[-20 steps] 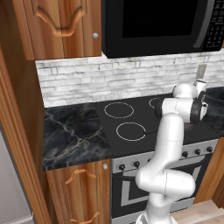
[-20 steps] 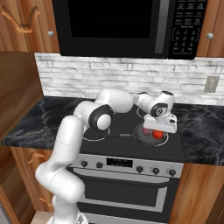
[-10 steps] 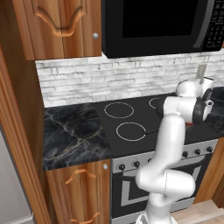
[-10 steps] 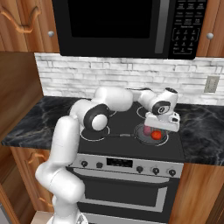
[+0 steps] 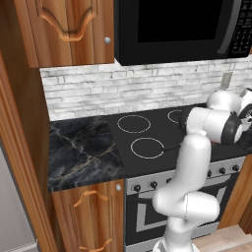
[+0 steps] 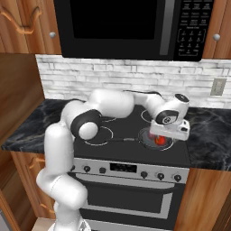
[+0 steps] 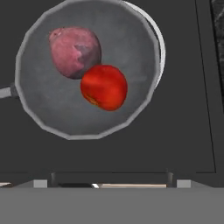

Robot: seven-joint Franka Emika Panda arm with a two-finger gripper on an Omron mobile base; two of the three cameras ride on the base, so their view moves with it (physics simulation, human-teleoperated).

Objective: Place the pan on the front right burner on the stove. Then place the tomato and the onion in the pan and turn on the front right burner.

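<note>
Hand point(image 6: 168, 135) spread empty above round matte-grey pan point(image 7: 52, 109) holding glossy tomato point(image 7: 104, 87) touching dull lumpy onion point(image 7: 74, 52).

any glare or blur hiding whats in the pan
Hand view: no glare, soft but clear; tomato and onion sit touching in the pan, faint shine on the tomato. Right base view: the hand covers only the upper right of the pan, a red patch showing beneath it.

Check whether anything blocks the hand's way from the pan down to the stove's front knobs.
Nothing visible does. The open hand hangs above the pan, which holds the tomato and the onion. Bare black glass of the stove runs from the pan to the front edge; the knob row below is unobstructed.
</note>
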